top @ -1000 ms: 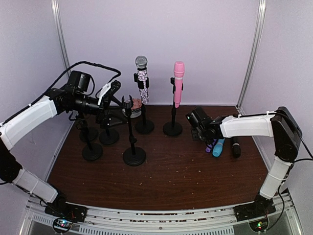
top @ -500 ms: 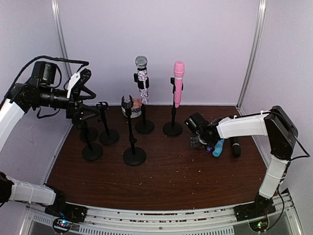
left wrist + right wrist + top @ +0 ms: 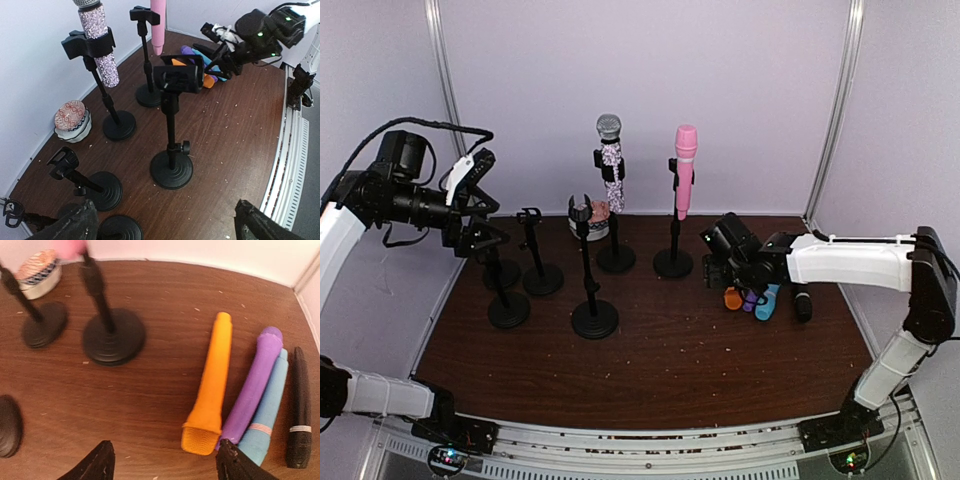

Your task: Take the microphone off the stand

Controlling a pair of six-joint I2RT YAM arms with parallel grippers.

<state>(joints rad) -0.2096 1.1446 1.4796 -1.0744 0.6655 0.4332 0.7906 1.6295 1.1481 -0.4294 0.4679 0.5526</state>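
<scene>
- The left claw (image 3: 485, 200) hangs high over the left edge of the dark brown wood-grain worktop (image 3: 720, 360). Its black fingers are spread wide and hold nothing.
- Below and beside it stand three empty black stands (image 3: 592, 300). Each has a thin metal post on a round, heavy-looking base, topped by a U-shaped plastic clip.
- A small patterned ceramic bowl (image 3: 71, 117) sits by the back wall.
- The rhinestone-covered microphone with a silver mesh head (image 3: 611, 165) is upright in its clip at the back, its rough glitter barrel held mid-length.
- The smooth pink plastic microphone (image 3: 685, 175) is upright in the next stand to the right, also clipped.
- Judgement: these two are what is left of the task. The next move needs a claw to close round one barrel clear of the clip and pull it free without tipping the stand. The pink one is nearer the right arm.
- The right claw (image 3: 165, 442) hovers low over the worktop, fingers apart and empty, just above the head of the matte orange microphone (image 3: 212, 390).
- The orange microphone lies flat, with the purple microphone (image 3: 255, 380) just beside it.
- Next come the light blue microphone (image 3: 267, 410), touching the purple one, and the slim black microphone (image 3: 300, 405), all roughly parallel.
</scene>
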